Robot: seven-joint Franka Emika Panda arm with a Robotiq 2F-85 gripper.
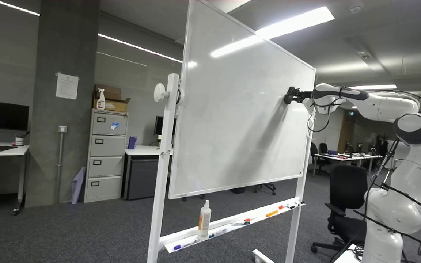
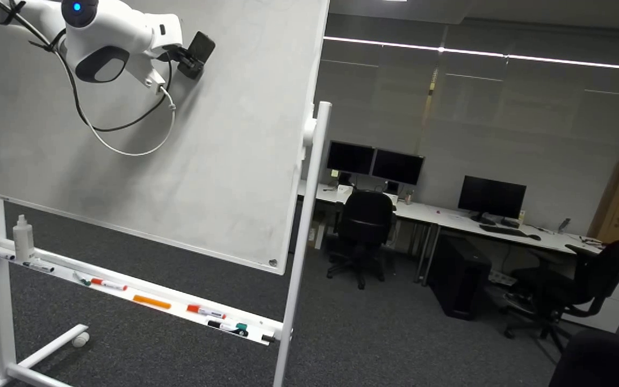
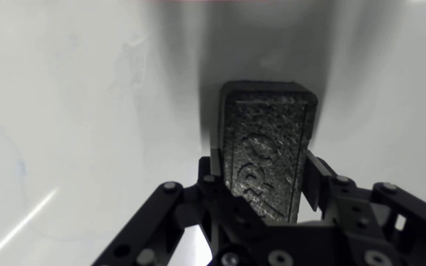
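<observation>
One eraser (image 3: 266,151), black, up against the board (image 1: 225,128), pinched across its narrow width by the gripper (image 3: 263,170); likely light, stiff-backed, soft underneath, not fragile, the long sides near mid-length looking the surest hold.

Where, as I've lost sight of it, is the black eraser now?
The eraser is gripped between the fingers, right of centre in the wrist view, close to the whiteboard.
</observation>
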